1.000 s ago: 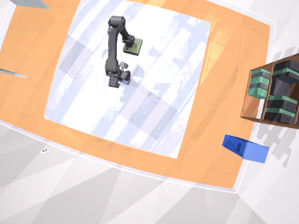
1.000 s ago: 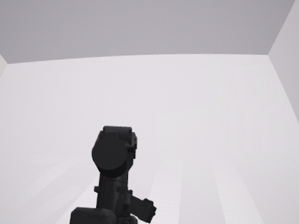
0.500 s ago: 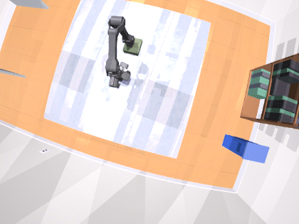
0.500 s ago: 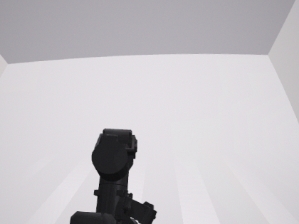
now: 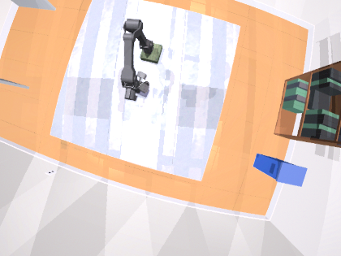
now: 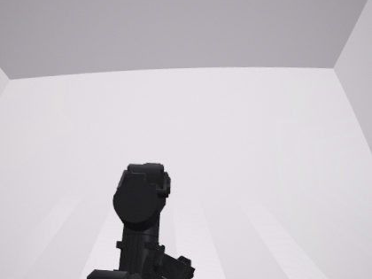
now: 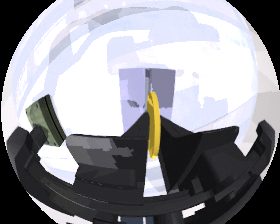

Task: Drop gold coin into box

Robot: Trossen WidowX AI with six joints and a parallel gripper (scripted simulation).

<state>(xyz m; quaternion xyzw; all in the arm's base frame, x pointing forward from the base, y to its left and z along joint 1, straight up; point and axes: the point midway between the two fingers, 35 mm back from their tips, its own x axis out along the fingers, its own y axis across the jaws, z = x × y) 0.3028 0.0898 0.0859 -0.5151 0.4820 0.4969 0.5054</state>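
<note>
My gripper [image 7: 149,116] is shut on the gold coin [image 7: 155,132], which stands on edge between the fingertips and sticks out beyond them. The closed grey box [image 7: 131,86] lies beyond the fingertips in the wrist view, with its dark slot [image 7: 147,76] running away from me. The coin looks nearly in line with the slot, its visible face a little to the right of it. The fingers and coin hide the near part of the lid. I cannot tell the height of the coin over the lid. The dark-green holder [image 5: 152,58] [image 7: 44,119] is off to the left in the wrist view, without a coin.
The arm [image 5: 128,56] [image 6: 137,203] reaches out past the holder in the top view and partly covers the box there. A blue object [image 5: 290,173] and a shelf [image 5: 280,121] stand far off to the right. The exterior view shows mostly arm and walls.
</note>
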